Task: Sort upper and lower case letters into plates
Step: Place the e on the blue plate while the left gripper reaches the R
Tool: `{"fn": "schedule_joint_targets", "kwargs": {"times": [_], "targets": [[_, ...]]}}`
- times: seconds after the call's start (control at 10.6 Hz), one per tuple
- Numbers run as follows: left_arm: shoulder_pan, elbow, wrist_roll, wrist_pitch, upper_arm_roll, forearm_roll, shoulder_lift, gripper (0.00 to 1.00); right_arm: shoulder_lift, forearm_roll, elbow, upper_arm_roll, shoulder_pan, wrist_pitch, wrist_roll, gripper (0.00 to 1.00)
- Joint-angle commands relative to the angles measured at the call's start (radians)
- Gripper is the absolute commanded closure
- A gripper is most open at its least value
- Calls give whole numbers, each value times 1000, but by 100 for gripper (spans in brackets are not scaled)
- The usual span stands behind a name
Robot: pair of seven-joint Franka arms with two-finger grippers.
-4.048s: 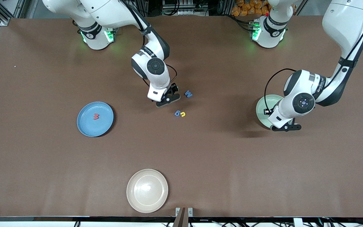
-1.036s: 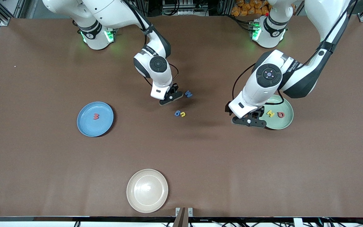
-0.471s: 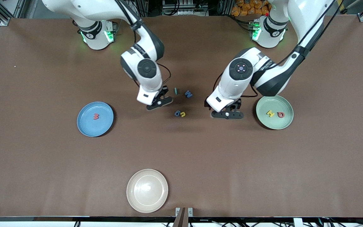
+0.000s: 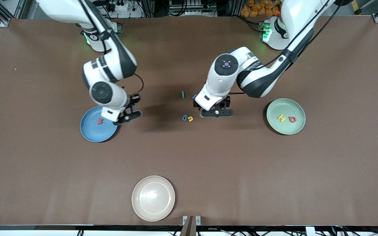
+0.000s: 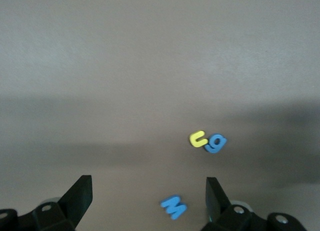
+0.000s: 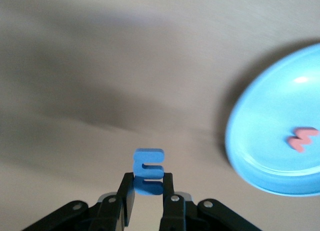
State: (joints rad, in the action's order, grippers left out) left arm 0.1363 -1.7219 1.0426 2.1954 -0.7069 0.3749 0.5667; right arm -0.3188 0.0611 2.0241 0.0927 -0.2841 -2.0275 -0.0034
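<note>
The right hand (image 6: 145, 201), clamped on the blue E (image 6: 148, 170) beside the blue plate (image 4: 90, 133), may drop it short; the left hand (image 5: 147, 203) hangs spread above the blue M (image 5: 173, 207).

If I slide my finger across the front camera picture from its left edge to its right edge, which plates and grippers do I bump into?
Blue plate → right gripper → cream plate → left gripper → mint green plate.

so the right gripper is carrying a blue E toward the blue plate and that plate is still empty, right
Not quite: the blue plate is not empty. A red-pink letter already lies in it, as the right wrist view shows. The rest holds: the right gripper is shut on the blue E, beside that plate's rim.
</note>
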Motion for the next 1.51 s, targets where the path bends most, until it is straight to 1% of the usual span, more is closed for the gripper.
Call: {"fn": "schedule_joint_targets", "kwargs": {"times": [0.0,0.09,0.28,0.38,0.47,0.56,0.75,0.85,0.94,1.04,1.13,1.41], "targets": [[179,85,130,-5,110,39,64,0,11,-67,41,12,118,-14,-81,100],[246,103,172,-5,159,39,79,0,0,-93,39,12,176,-39,-122,100],[385,137,250,-3,257,38,116,0,-45,-95,39,12,233,-110,-153,100],[423,136,314,13,280,39,127,0,-86,-101,36,12,267,-167,-156,100],[442,134,347,30,280,41,137,0,-101,-101,30,12,279,-180,-156,100],[454,133,368,37,280,41,147,0,-103,-101,22,12,278,-169,-149,98],[465,128,373,58,280,44,163,0,-108,-98,16,13,281,-168,-142,0],[477,127,376,60,280,44,174,2,-108,-96,-4,13,275,-163,-141,0],[486,128,376,63,280,45,188,6,-106,-92,-43,13,273,-93,-139,0],[490,128,378,73,282,47,199,7,-106,-89,-108,15,270,11,-136,0],[491,128,378,75,282,47,203,8,-108,-89,-160,15,269,80,-127,0],[506,101,390,73,282,47,210,18,-100,-89,-235,15,269,136,-127,0]]}}
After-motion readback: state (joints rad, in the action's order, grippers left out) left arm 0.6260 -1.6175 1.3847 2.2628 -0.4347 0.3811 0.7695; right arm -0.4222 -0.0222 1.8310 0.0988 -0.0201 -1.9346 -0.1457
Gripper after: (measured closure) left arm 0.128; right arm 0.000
